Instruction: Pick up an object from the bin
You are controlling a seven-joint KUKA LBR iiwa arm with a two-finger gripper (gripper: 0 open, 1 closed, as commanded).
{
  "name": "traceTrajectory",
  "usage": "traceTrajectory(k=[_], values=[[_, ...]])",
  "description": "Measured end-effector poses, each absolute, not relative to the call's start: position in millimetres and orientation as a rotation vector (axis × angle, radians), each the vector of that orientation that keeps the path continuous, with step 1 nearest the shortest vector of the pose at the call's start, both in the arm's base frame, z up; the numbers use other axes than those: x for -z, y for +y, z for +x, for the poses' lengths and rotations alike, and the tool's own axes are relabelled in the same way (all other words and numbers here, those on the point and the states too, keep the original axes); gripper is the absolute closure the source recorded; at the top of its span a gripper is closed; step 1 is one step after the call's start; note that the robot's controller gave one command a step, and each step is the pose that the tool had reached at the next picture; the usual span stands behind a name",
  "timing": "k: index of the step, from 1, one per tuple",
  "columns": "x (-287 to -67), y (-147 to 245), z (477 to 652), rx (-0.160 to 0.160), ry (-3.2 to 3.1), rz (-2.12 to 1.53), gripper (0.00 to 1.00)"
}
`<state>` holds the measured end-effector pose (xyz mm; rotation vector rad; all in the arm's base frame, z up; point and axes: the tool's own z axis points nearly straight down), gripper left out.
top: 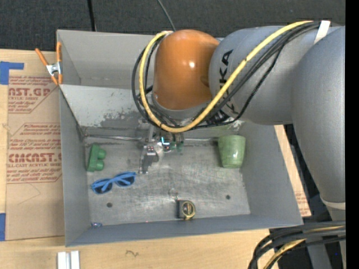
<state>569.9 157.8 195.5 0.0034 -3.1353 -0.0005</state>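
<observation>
My gripper (148, 160) hangs below the orange wrist cover over the middle of the bin floor, toward the back wall. Blue sunglasses (114, 182) lie on the floor just to its lower left, a short gap away. A green block (95, 157) sits further left, near the left wall. I see nothing in the gripper.
A light green cup (231, 150) stands at the right side of the bin, close to the arm. A small black and yellow tape measure (186, 208) lies near the front wall. The arm and its cables cover the bin's back right part.
</observation>
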Motion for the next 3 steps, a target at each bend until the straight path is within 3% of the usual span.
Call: traceTrajectory(k=[1, 2, 3], values=[[-69, 186, 560.2, 0.005, -3.146, 0.119, 0.0], [-74, 186, 560.9, 0.007, -3.144, 0.119, 1.0], [-250, 151, 532.9, 0.002, -3.134, 0.332, 1.0]])
